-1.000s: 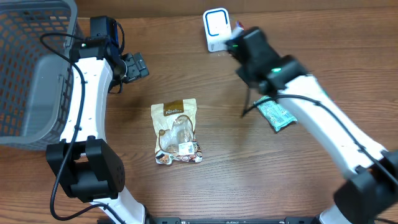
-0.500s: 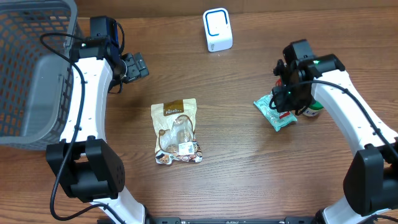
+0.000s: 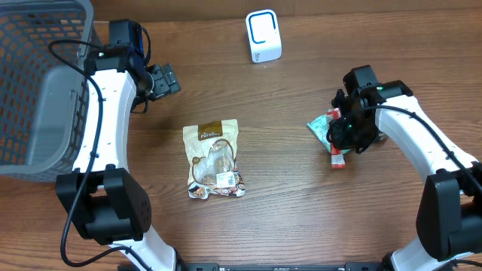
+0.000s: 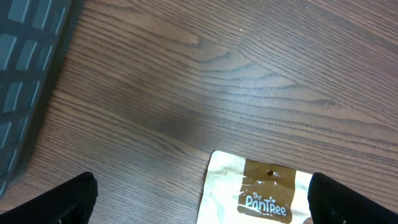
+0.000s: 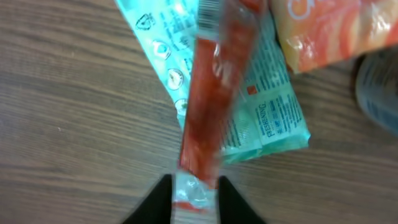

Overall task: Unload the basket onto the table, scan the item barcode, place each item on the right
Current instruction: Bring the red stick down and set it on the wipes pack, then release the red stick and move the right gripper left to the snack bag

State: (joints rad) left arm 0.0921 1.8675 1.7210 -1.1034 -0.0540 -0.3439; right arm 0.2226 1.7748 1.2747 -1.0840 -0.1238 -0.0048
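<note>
Red sachet [image 5: 208, 106] inside right claw [image 5: 194, 200]

right gripper [image 3: 348, 137] moved from scanner [image 3: 263, 36] to teal packet [image 3: 321, 127] | jaws parted | red stick [image 3: 338, 160] now across it

red stick packet [image 5: 210, 93], lying across teal packet [image 5: 270, 121]

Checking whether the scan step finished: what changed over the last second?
The right gripper swung back from the scanner to the pile on the right. A red stick packet now lies across the teal packet, and the jaws have parted around its end, apparently letting go. Unchanged: left gripper open and idle, brown snack bag, basket, scanner.
</note>
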